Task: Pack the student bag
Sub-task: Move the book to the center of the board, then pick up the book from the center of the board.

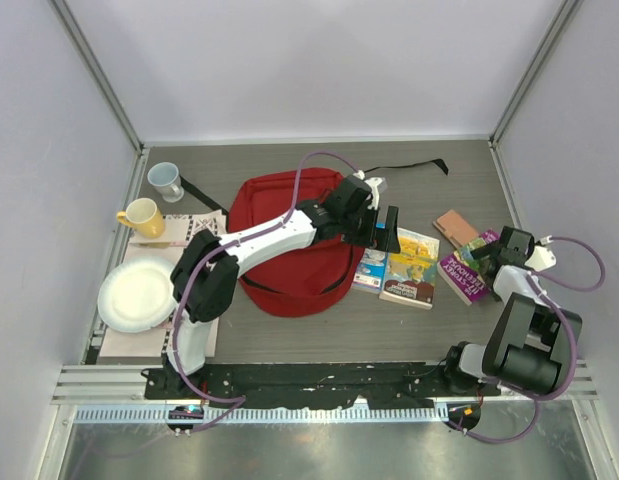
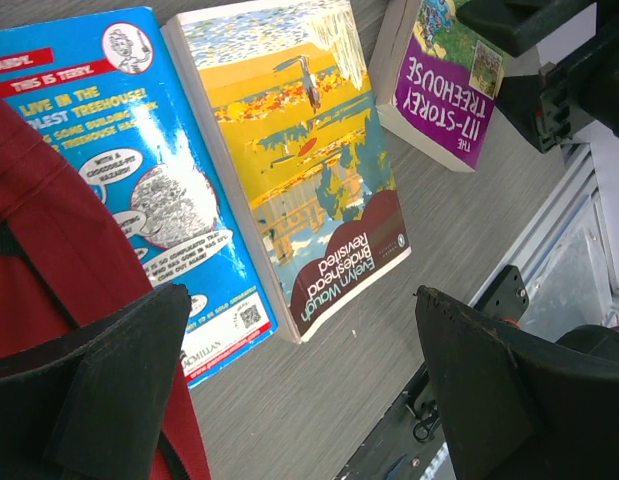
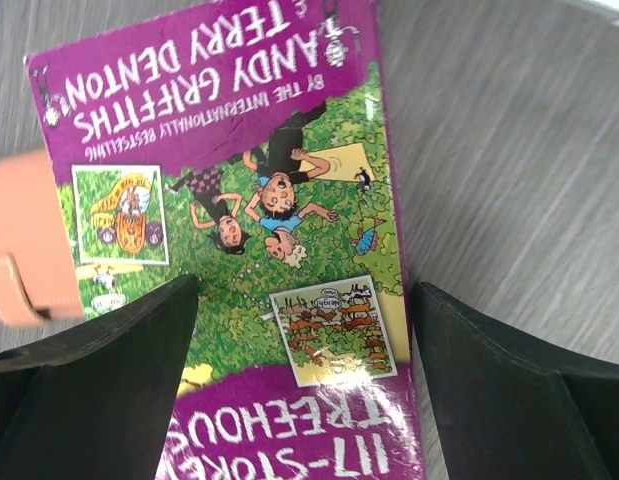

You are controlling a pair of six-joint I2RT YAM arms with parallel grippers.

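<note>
I am seeing the left hand (image 2: 299, 385) hovering released above the yellow book (image 2: 309, 180), near the student bag (image 1: 271, 200). The right hand (image 3: 304, 345) is hovering released over the purple book (image 3: 289, 200).

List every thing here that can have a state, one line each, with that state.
student bag, lying flat
blue book, closed, flat
yellow book, closed, flat
purple book, closed, flat
left gripper, open, empty
right gripper, open, empty
yellow mug, upright
grey mug, upright
plate, empty
</note>
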